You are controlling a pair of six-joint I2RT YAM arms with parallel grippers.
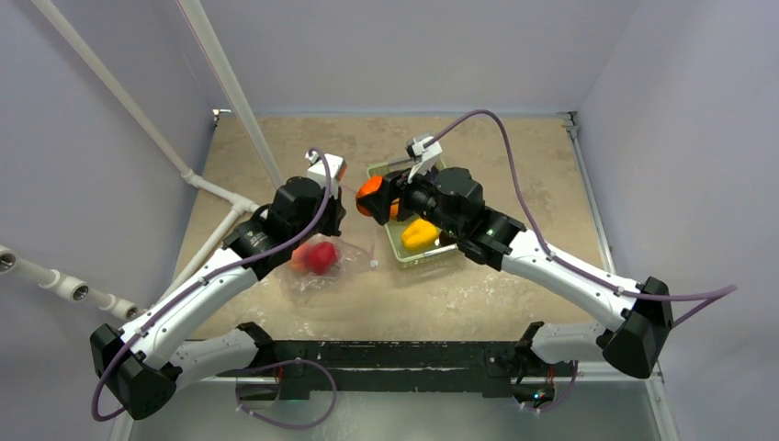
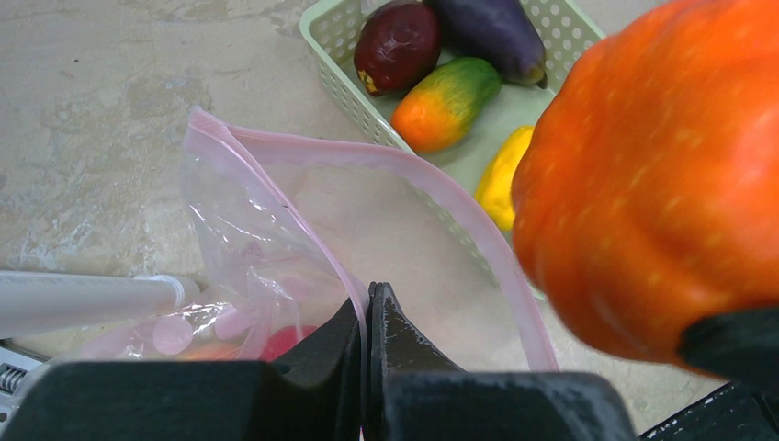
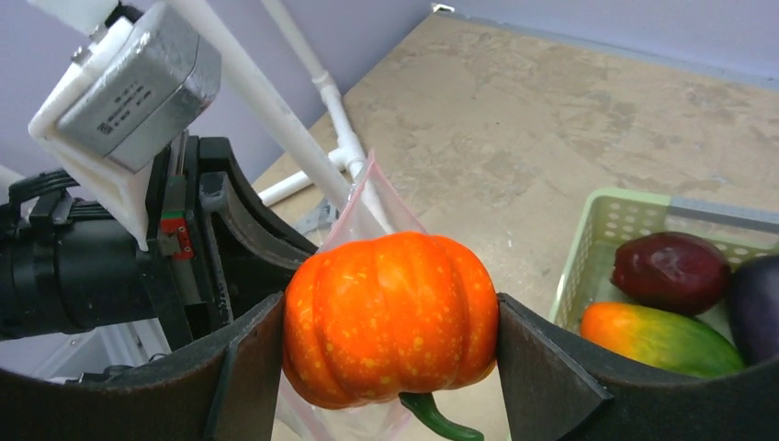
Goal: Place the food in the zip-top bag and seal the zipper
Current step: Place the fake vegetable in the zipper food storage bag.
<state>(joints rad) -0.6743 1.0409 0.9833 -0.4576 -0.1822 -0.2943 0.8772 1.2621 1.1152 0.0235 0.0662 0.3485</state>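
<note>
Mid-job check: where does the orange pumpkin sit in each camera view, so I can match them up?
Top external: orange pumpkin just left of centre, at the left edge of the pale green basket.
Left wrist: fills the right side, close up.
Right wrist: bottom centre, held in the right gripper.
Shared landmark: the basket, top centre in left wrist, right edge in right wrist.

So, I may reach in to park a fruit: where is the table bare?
Bare table: the far strip behind the basket, the right side from basket to wall, the near strip this side of the bag. Crowded: the middle, where bag, basket and pumpkin meet.
</note>
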